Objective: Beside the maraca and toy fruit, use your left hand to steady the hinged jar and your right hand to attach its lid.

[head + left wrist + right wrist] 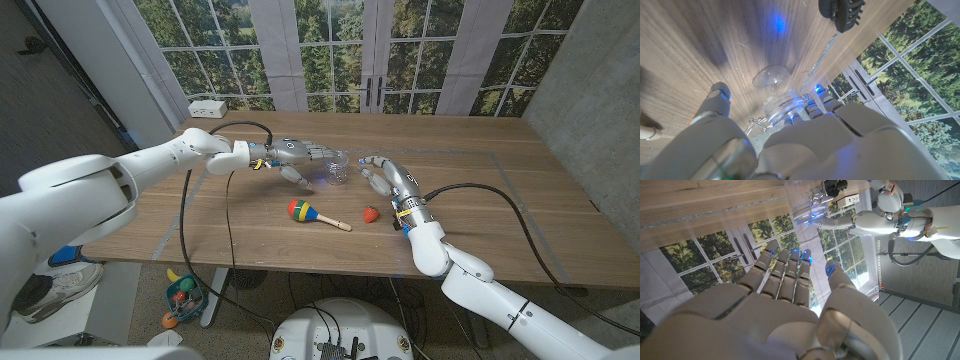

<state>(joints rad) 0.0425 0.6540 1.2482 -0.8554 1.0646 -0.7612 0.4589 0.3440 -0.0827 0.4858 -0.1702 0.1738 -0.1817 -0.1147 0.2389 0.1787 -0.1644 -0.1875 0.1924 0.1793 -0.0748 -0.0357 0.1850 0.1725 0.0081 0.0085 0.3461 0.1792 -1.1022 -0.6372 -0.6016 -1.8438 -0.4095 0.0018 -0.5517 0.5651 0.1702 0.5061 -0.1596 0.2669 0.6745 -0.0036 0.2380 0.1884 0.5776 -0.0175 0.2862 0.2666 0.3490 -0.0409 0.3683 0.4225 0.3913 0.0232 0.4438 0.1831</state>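
Note:
The small clear glass hinged jar [338, 168] stands on the wooden table [470, 215] past the maraca [305, 212] and the red toy fruit [370, 213]. My left hand [297, 156] reaches in from the left and has its fingers against the jar [779, 102], the thumb standing clear of it, with the wire clasp [756, 122] showing near the palm. My right hand [385, 176] hovers just right of the jar, fingers spread, nothing in it. In the right wrist view the jar [809, 206] lies beyond its fingertips [790, 255]. I cannot tell how the lid sits.
A white power strip [207, 107] lies at the far left corner. Black cables [225, 215] trail over the table's left side and another [520, 215] over its right. The maraca and toy fruit lie close in front of both hands.

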